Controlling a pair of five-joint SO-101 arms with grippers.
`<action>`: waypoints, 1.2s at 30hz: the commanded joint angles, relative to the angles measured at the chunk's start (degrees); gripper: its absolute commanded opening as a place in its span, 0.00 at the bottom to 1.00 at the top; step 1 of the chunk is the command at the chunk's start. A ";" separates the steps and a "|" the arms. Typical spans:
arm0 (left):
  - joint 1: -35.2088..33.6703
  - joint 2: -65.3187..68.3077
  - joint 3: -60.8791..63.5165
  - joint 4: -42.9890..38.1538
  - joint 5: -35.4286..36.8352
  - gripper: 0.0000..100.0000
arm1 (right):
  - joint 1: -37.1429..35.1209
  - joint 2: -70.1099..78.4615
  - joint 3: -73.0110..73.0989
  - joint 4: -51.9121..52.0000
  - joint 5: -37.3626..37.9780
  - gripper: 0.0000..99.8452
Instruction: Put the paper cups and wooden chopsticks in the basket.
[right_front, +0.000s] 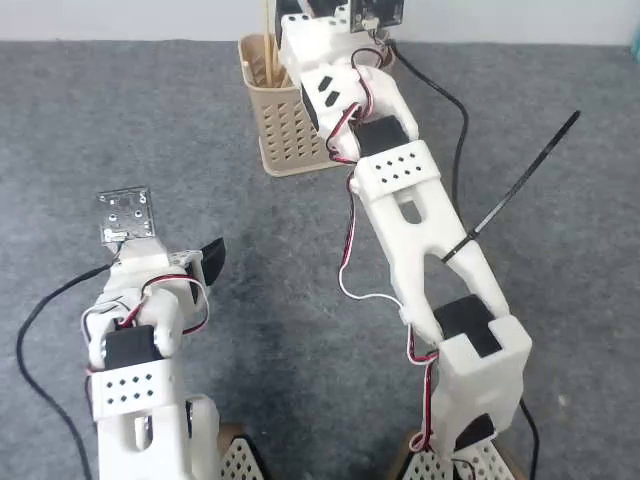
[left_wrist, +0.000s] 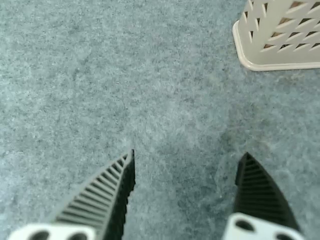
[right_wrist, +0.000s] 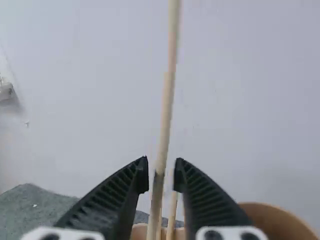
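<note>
Right gripper (right_wrist: 161, 172) sits at the 12 o'clock end of the grey felt table (right_front: 120, 120). Jaws slightly parted, straddling a pale, round wooden chopstick (right_wrist: 167, 100). The stick is upright, long axis vertical, its foot in the beige slotted plastic basket (right_front: 290, 130). Left gripper (left_wrist: 185, 165) is released over bare felt, with the basket at its 1 o'clock.

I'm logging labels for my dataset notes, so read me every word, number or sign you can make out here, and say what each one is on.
No text can be read.
The basket and the wooden chopsticks carry no print.
Any marks on the small circuit board on the left arm are too small to read.
</note>
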 joint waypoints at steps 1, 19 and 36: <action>-0.09 -0.88 -0.48 -1.67 -0.44 0.31 | 0.66 -1.36 -3.25 0.75 0.44 0.28; -0.09 -1.49 -0.40 -3.52 -0.26 0.25 | 6.64 -32.92 -2.73 57.98 -7.38 0.01; 2.90 -19.87 6.20 1.14 -0.53 0.17 | 19.38 -70.64 38.15 70.46 -6.95 0.01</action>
